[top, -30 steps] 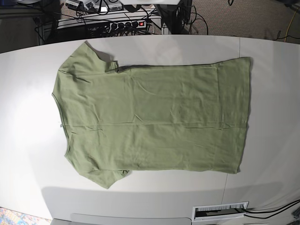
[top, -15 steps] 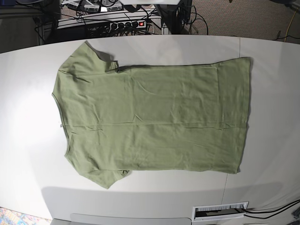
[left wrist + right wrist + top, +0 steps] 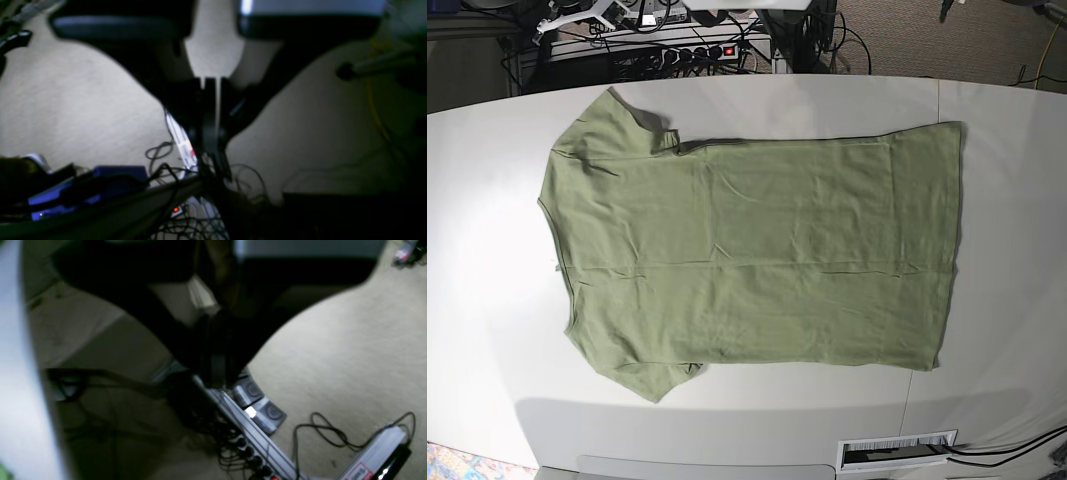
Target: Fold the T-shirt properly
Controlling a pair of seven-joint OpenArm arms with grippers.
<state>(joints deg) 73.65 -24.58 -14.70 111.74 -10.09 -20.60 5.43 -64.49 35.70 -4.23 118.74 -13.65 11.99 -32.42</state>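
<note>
The sage-green T-shirt [image 3: 757,255] lies spread flat on the white table [image 3: 487,300] in the base view. Its neck and sleeves point left and its hem points right. One sleeve [image 3: 617,125] is at the far left and the other [image 3: 642,370] at the near left. Neither gripper is over the shirt. The left gripper [image 3: 213,143] shows dark and blurred in the left wrist view, jaws together with only a thin sliver of light between them, above floor and cables. The right gripper [image 3: 217,375] looks shut and empty above the carpet, beside the table's edge [image 3: 20,373].
Behind the table's far edge are a power strip [image 3: 697,50], tangled cables and carpet; the strip also shows in the right wrist view [image 3: 253,443]. A white slot plate [image 3: 897,450] sits at the table's near edge. A white and dark part [image 3: 577,15] shows at the top left.
The T-shirt has not moved. A white part has shifted into view at the top left edge behind the table, and a dark part now shows at the top right edge.
</note>
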